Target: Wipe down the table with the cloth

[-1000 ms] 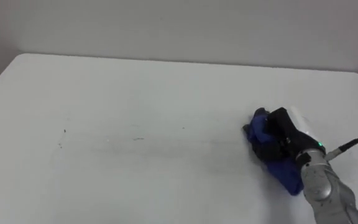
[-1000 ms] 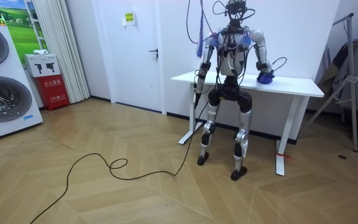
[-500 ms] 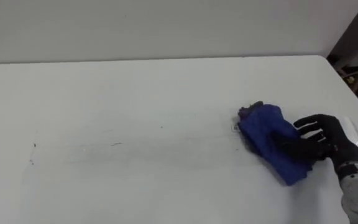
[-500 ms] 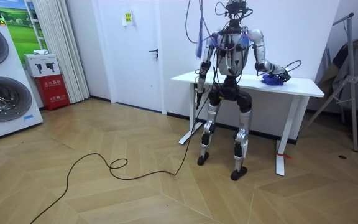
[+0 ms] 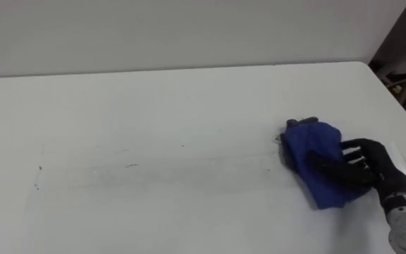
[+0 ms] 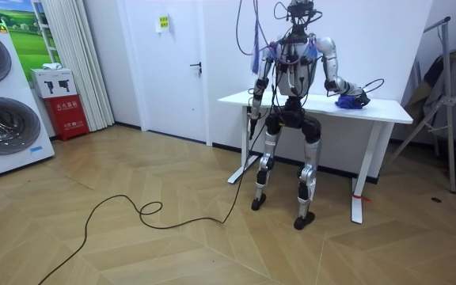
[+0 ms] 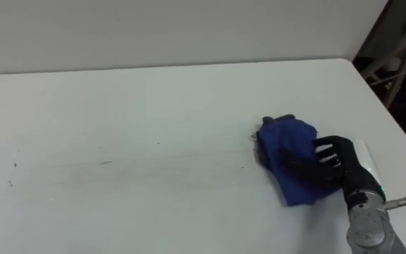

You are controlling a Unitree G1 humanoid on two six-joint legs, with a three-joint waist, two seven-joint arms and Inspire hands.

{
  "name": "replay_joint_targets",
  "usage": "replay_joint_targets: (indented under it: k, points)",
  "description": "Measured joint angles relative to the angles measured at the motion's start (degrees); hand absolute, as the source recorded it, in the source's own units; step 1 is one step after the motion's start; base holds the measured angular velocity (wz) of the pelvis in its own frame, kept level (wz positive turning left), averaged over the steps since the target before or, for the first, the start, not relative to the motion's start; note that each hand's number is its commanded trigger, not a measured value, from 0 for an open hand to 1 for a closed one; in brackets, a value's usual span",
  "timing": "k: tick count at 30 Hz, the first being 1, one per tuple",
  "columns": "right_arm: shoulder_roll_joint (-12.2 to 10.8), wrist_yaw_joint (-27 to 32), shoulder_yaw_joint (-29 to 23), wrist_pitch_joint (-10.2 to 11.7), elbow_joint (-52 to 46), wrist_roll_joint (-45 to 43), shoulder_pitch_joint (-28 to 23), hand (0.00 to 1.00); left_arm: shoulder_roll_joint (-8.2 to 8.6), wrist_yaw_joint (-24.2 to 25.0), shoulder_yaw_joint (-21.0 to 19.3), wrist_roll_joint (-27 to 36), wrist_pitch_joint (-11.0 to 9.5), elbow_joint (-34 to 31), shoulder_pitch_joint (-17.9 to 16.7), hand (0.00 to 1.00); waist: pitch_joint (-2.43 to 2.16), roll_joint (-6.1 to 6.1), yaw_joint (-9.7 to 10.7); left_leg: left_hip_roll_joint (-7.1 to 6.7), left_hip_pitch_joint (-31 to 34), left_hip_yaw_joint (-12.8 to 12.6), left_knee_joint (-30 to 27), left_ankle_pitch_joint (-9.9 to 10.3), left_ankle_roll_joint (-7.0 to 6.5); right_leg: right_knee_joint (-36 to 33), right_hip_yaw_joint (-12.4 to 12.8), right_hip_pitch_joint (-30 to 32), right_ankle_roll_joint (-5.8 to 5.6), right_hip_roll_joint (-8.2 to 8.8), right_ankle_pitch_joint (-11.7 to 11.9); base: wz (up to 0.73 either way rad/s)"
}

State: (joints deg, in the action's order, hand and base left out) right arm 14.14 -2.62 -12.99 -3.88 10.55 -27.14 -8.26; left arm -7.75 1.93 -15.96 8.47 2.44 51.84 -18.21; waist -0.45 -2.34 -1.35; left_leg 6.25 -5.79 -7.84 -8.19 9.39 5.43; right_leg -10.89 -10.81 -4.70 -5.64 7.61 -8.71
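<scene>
Left eye view: right hand on a crumpled blue cloth toward the right end of the white table.
Fingers are curled and parted at the cloth's right edge, one thick digit lying over it, opening rather than gripping; whether the thumb nips a fold underneath I cannot tell; the left hand seems to hang idle by the table's edge in the room view; the cloth's long axis runs from its far-left corner to its near-right end, slanting toward the wrist; faint dark marks lie well apart to its left; the stroke probably wants a flat palm, even pressure and a sweep broadside toward those marks, so the cloth does not bunch or slip out.
</scene>
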Motion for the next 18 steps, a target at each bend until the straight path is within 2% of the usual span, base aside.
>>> replay_joint_targets:
  k: [6,9,11,14,18]
  points:
    - [0.00,0.51,-1.81,-0.01,0.04,4.57,0.01,0.00,-0.06,0.02,-0.04,1.00,0.00,-0.02,-0.83,0.00,0.31,-0.43,0.85,0.00,0.10,0.01,-0.11,0.01,-0.02,0.00,0.02,0.02,0.00,0.00,0.00,0.00]
    - [0.01,1.91,-5.77,-0.01,0.15,6.89,-0.02,0.00,0.00,-0.01,-1.02,0.97,0.01,-0.04,-1.30,0.00,0.34,-0.46,1.47,0.00,0.18,-0.01,-0.11,0.01,-0.01,-0.05,0.07,0.86,0.00,-0.02,0.00,0.00]
    - [0.10,4.56,-9.05,0.00,1.01,7.91,-0.13,0.00,-0.04,-0.07,-2.22,0.95,0.01,-0.03,-1.83,0.00,0.30,-0.54,2.67,0.05,0.03,-0.18,-0.10,0.03,0.02,0.01,0.20,0.85,0.00,-0.08,-0.01,-0.03]
    - [0.18,6.53,-11.88,0.00,2.08,8.83,-0.58,0.00,-0.05,-0.04,-3.34,0.92,0.01,0.01,-2.84,0.00,0.30,-0.70,3.22,0.30,0.03,-1.52,-0.10,0.05,0.05,-0.70,1.75,1.70,0.02,-0.32,0.01,-0.22]
    - [0.24,7.03,-14.76,0.00,3.28,9.52,-0.82,0.00,-0.08,0.08,-4.49,0.93,0.02,0.02,-2.82,0.00,0.41,-1.10,5.02,0.30,-0.01,-2.35,-0.09,0.09,0.06,-0.93,2.69,1.80,0.03,-0.36,0.01,-0.12]
